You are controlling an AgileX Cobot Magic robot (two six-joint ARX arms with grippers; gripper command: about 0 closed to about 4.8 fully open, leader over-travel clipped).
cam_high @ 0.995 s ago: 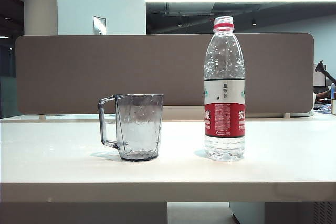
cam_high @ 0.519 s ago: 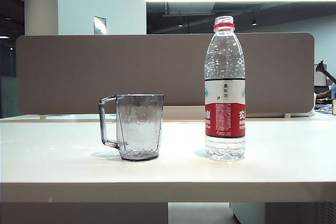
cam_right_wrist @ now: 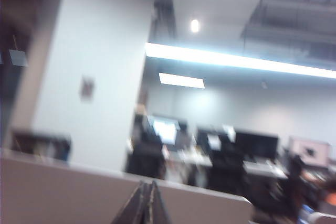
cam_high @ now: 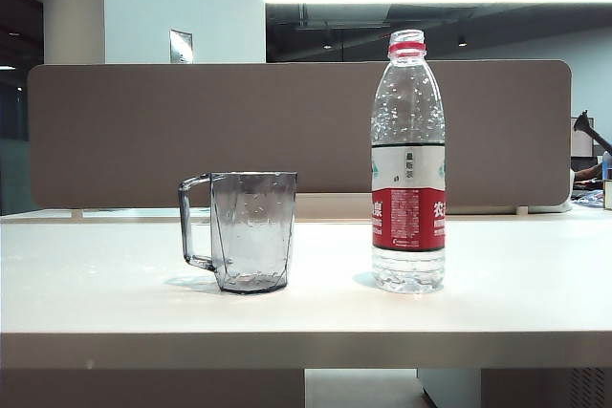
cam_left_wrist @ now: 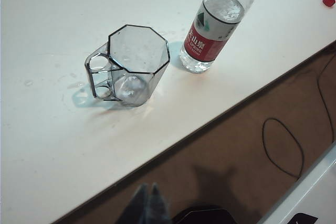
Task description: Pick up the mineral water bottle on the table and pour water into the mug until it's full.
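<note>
One mineral water bottle stands upright on the white counter, near its front edge, with one empty mug beside it, apart and not touching. A small red cap lies farther along the counter. Partly filled, the bottle should feel fairly heavy, and its thin clear wall will likely buckle if squeezed hard; the labelled middle looks the safest place to grip. The left gripper hangs clenched and empty off the counter's front edge. The right gripper, also clenched and empty, points out at the room.
</note>
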